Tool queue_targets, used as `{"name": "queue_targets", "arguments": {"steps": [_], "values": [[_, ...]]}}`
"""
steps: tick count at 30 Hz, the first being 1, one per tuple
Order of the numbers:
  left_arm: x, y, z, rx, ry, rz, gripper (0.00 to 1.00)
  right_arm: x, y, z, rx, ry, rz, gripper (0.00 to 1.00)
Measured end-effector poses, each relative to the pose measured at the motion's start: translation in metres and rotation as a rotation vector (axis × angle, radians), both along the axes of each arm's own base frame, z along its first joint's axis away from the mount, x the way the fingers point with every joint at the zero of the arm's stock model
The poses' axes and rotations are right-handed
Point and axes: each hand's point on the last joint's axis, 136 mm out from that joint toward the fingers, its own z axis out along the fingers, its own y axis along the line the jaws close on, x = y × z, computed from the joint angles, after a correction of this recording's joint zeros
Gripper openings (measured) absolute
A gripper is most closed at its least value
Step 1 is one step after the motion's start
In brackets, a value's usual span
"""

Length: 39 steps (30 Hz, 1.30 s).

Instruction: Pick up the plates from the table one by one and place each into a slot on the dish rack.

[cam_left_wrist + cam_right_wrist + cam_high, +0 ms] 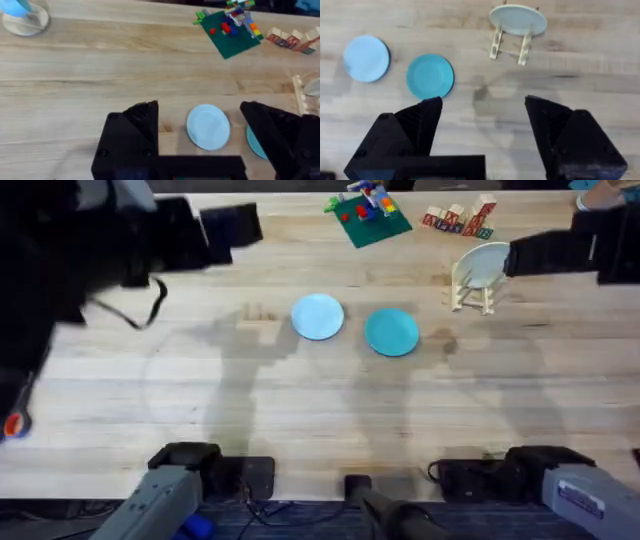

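pale blue plate [208, 126] flat on the tabletop [100, 75] just ahead of the left end effector [200, 127], fingers wide open and empty, teal plate [430, 76] just beyond the right end effector [482, 125], also wide open, empty, dish rack [510, 47] further out holding a cream-white plate [517, 20]
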Motion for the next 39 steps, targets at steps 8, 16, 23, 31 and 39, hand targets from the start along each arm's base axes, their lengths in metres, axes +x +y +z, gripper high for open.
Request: {"name": "queue_targets", "arguments": {"steps": [8,16,23,31,39], "values": [[0.024,-0.024,-0.001,-0.093,0.168,-0.109,0.993,0.005,0.0,0.003,0.001,0.159,0.0,0.995],[0.025,-0.03,-0.005,-0.136,0.195,-0.126,0.994,0.008,0.0,0.004,0.023,0.148,-0.036,0.995],[0.021,-0.034,-0.006,-0.179,0.223,-0.121,0.994,0.008,0.0,0.005,0.075,0.153,-0.125,0.995],[0.012,-0.044,-0.041,-0.241,0.414,-0.131,0.994,0.009,0.0,0.005,0.1,0.15,-0.167,0.996],[0.011,-0.073,-0.068,-0.263,0.527,-0.224,0.762,0.018,0.0,0.01,0.11,0.11,-0.175,0.995]]}}
